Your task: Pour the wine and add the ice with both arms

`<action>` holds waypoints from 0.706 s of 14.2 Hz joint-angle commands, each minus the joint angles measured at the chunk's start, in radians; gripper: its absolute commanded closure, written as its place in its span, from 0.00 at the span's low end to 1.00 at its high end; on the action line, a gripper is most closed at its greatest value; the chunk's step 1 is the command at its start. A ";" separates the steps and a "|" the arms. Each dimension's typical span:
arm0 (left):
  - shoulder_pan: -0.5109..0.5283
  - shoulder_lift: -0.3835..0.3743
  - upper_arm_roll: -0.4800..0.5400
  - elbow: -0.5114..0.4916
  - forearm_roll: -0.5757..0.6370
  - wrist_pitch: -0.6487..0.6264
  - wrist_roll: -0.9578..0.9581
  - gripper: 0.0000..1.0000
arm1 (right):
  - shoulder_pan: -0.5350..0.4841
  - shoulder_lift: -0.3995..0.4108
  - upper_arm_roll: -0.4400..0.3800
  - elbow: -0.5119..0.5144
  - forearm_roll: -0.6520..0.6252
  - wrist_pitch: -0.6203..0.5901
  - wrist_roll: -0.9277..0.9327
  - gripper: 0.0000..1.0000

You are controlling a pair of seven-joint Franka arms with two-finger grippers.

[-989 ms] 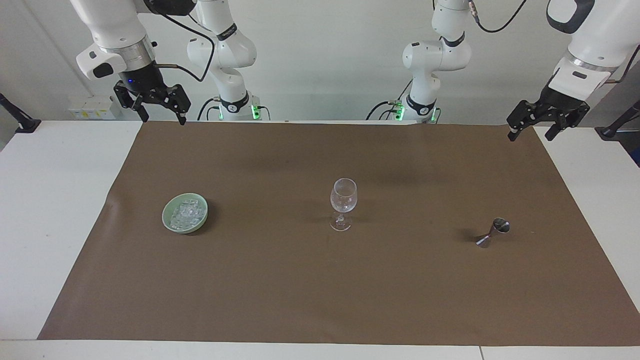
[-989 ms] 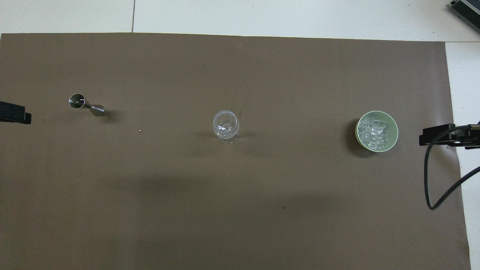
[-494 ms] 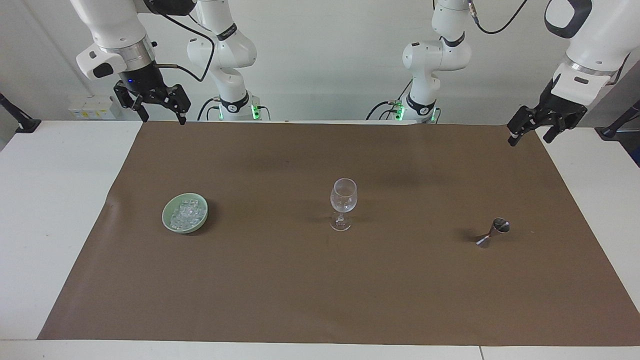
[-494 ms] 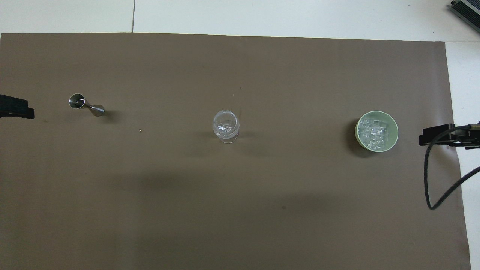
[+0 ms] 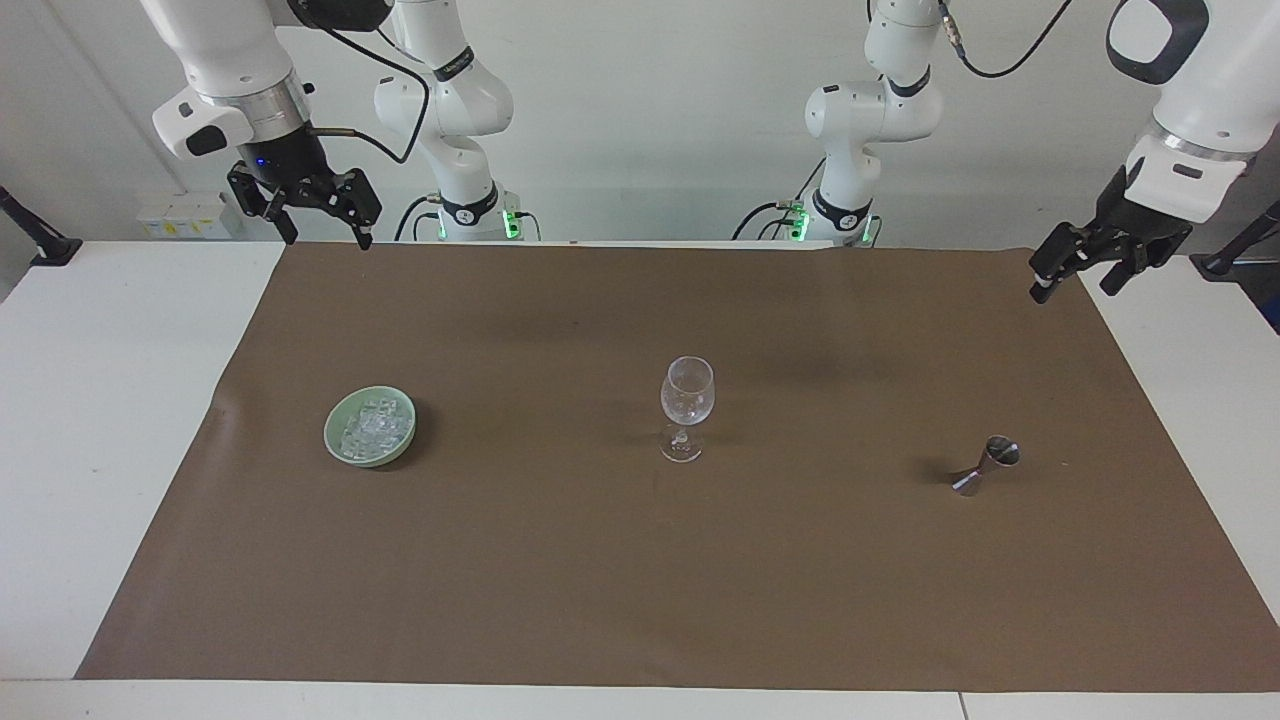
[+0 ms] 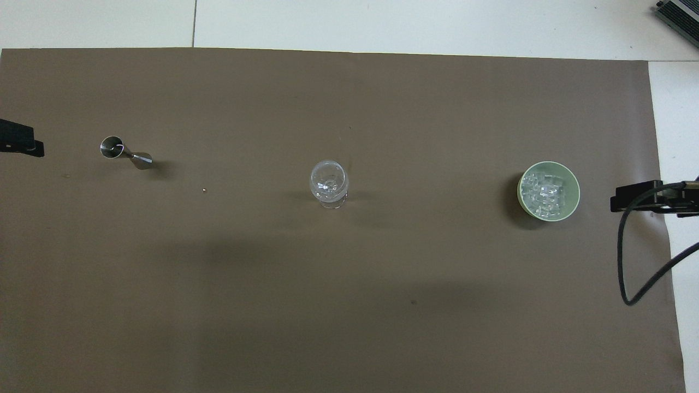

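A clear wine glass [image 5: 687, 405] [image 6: 329, 183] stands upright and empty in the middle of the brown mat [image 5: 640, 580]. Ice [image 5: 372, 428] [image 6: 543, 194] is piled in a pale green bowl [image 5: 338, 447] [image 6: 573, 188] toward the right arm's end. A steel jigger [image 5: 987, 465] [image 6: 125, 154] stands toward the left arm's end. No wine shows. My right gripper [image 5: 328, 238] [image 6: 639, 199] hangs open and empty above the mat, well apart from the bowl. My left gripper [image 5: 1075, 288] [image 6: 19, 144] is open and empty, raised over the mat's edge at its own end.
The mat covers most of the white table [image 5: 100, 400], with bare strips at both ends. A tiny pale speck [image 6: 203, 190] lies between jigger and glass. The right arm's black cable [image 6: 628, 262] loops over the mat's edge.
The left gripper has turned and shifted outward over the mat's edge. The right arm, glass, bowl and jigger have not moved.
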 commanded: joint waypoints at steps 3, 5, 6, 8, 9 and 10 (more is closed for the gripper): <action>0.096 0.207 0.005 0.243 -0.108 -0.120 -0.018 0.00 | 0.000 -0.022 0.001 -0.016 0.002 -0.010 0.015 0.00; 0.108 0.233 0.005 0.246 -0.151 -0.115 -0.111 0.00 | 0.000 -0.022 0.001 -0.016 0.002 -0.010 0.015 0.00; 0.118 0.260 0.002 0.261 -0.164 -0.117 -0.159 0.00 | 0.000 -0.022 0.001 -0.016 0.002 -0.010 0.015 0.00; 0.156 0.296 0.002 0.278 -0.249 -0.120 -0.281 0.00 | 0.000 -0.022 0.001 -0.016 0.002 -0.010 0.015 0.00; 0.182 0.314 -0.005 0.280 -0.306 -0.109 -0.390 0.00 | 0.000 -0.022 0.001 -0.016 0.002 -0.010 0.015 0.00; 0.203 0.322 -0.012 0.279 -0.357 -0.092 -0.475 0.00 | 0.000 -0.022 0.001 -0.016 0.002 -0.010 0.015 0.00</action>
